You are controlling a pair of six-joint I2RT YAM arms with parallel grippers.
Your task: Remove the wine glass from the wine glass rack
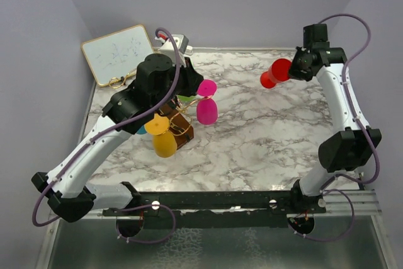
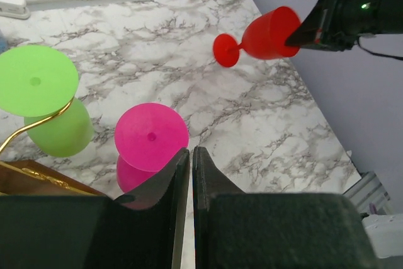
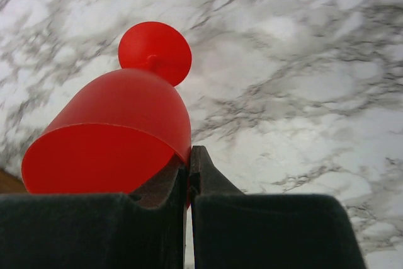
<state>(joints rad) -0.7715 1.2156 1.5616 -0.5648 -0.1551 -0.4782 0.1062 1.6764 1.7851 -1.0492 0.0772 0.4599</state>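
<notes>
The wine glass rack, a gold wire (image 2: 31,124) stand on a brown wooden base (image 1: 181,125), stands at the left middle of the table. Pink (image 1: 206,109), yellow (image 1: 164,138) and green (image 2: 39,83) glasses hang on it upside down. My left gripper (image 2: 190,155) is shut and empty, hovering above the rack beside the pink glass's foot (image 2: 151,135). My right gripper (image 3: 189,163) is shut on the rim of a red wine glass (image 3: 116,133), holding it in the air at the far right (image 1: 275,73), well apart from the rack.
A small whiteboard (image 1: 118,53) leans at the back left, with a white device (image 1: 178,43) beside it against the back wall. The marble tabletop (image 1: 264,130) lies between the rack and the right arm. Purple walls close in on three sides.
</notes>
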